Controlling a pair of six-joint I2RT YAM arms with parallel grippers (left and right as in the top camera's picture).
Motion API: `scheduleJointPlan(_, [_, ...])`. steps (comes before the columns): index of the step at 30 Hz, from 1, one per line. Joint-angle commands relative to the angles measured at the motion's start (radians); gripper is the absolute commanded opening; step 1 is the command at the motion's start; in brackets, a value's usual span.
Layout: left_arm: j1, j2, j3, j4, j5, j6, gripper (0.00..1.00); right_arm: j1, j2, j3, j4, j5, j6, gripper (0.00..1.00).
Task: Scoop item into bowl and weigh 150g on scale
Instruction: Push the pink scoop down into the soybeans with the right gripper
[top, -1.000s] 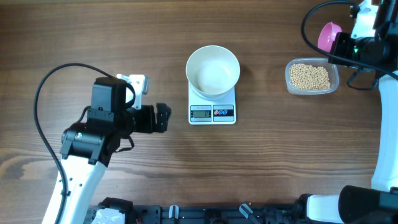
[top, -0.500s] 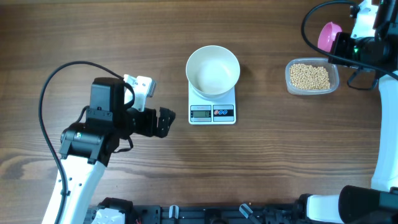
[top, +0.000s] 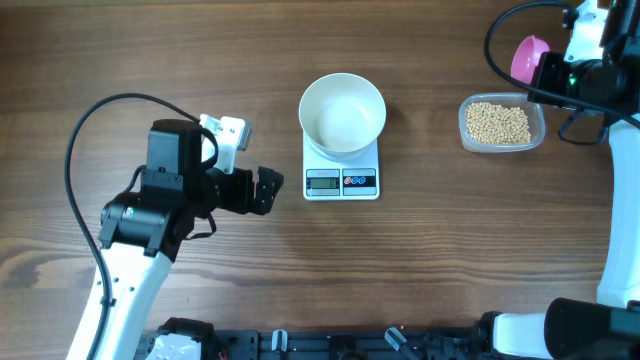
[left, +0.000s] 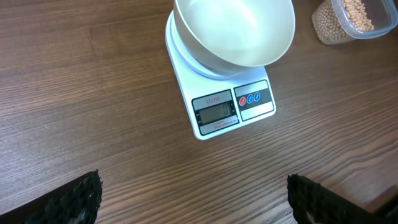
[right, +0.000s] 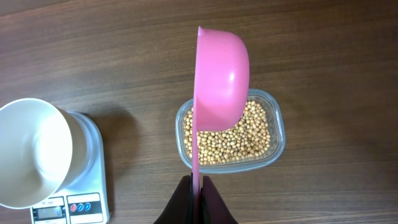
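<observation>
Right gripper (right: 199, 194) pinches a pink scoop (right: 219, 68) above the wood-grain table (top: 150, 60); left gripper (top: 266, 189) gapes wide.

The round white bowl (top: 343, 112) sat upright and empty on the small white square scale (top: 341, 181) mid-worktop, while the pale-beige beans (top: 499, 122) lay heaped in a clear tub (top: 465, 138) well apart.
</observation>
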Motion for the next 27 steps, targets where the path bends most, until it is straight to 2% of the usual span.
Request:
scheduleJointPlan(1, [0.005,0.010,0.002,0.005,0.013,-0.010,1.00,0.000,0.010,0.014,0.000,0.005,0.010,0.04])
scheduleJointPlan(27, [0.005,0.010,0.002,0.006,0.050,-0.002,1.00,0.000,0.010,0.014,0.000,0.006,0.008,0.04])
